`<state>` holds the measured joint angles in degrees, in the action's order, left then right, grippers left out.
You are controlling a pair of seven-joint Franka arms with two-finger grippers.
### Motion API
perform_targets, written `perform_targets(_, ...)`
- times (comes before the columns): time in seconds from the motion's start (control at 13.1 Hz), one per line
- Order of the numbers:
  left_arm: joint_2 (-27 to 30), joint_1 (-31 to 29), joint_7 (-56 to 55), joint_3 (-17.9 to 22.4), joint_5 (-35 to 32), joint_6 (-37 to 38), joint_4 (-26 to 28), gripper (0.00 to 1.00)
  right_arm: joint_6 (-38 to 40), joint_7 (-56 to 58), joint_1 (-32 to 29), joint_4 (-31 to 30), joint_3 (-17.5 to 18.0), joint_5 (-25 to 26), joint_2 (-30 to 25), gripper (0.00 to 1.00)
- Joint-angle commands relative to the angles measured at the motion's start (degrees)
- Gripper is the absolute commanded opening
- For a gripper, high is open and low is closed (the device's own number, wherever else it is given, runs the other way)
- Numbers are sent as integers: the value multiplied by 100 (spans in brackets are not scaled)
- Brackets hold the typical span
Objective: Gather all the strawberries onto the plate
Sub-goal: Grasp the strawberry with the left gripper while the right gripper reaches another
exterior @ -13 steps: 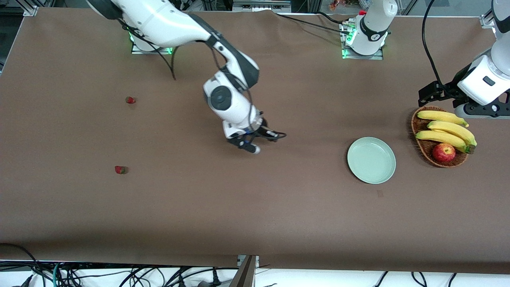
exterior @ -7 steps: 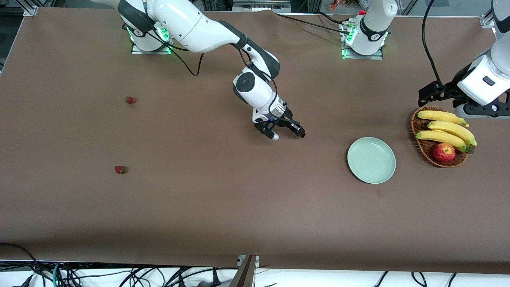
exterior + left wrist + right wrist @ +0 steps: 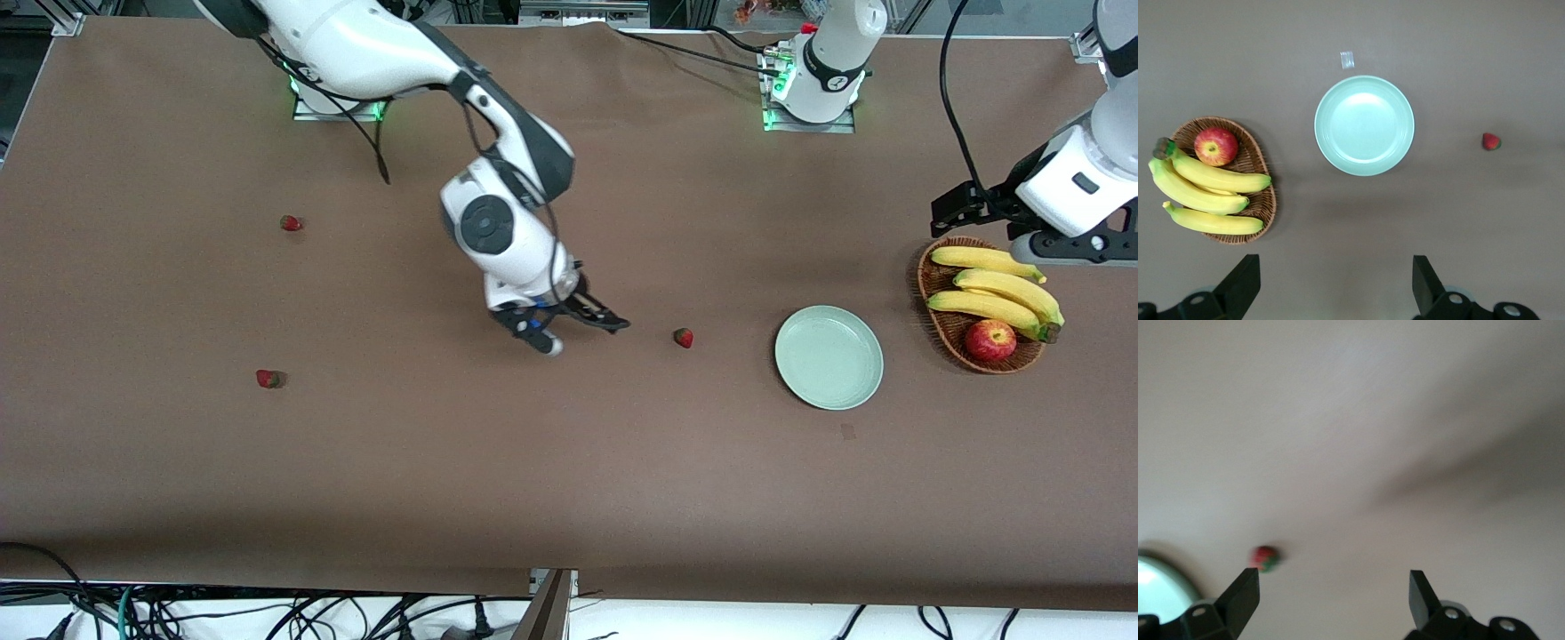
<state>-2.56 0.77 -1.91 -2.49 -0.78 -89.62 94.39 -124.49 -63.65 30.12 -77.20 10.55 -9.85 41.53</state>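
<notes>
Currently the pale mint-green round plate [image 3: 829, 357] holds no berry: one small red strawberry [image 3: 683, 338] lies short of its rim, two others [image 3: 291, 223] [image 3: 269, 380] lie toward the right arm's end of the brown surface [image 3: 569, 480], the right hand [image 3: 578, 331] hovers mid-surface with fingers spread and empty, and the left hand [image 3: 1331, 293], waiting above the brown wicker basket [image 3: 933, 284], is likewise spread.

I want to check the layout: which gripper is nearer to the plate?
Left. The left gripper hangs open above the basket, right beside the plate. The right gripper, open, is over mid-table, with a strawberry between it and the plate.
</notes>
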Motion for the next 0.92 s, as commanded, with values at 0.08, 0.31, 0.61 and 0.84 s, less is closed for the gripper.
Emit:
perform_targets(0.08,-1032,283,33,-147,208,-19,-105,100,1285,2535,-68,-777,-1157,18,-821,99)
perform_targets(0.31,-1780,756,-29,-164,832,-1071,-132,100,1208,5020,-68,-1542,-2290,105,-1103,99)
perform_targets(0.61,-2765,1487,-143,-173,1001,-2767,-70,100,445,7626,-347,-1834,-3173,80,-884,99)
perform_targets(0.84,-3126,1802,-169,-182,1000,-3410,-26,100,-468,8998,-936,-2193,-3165,45,-735,99)
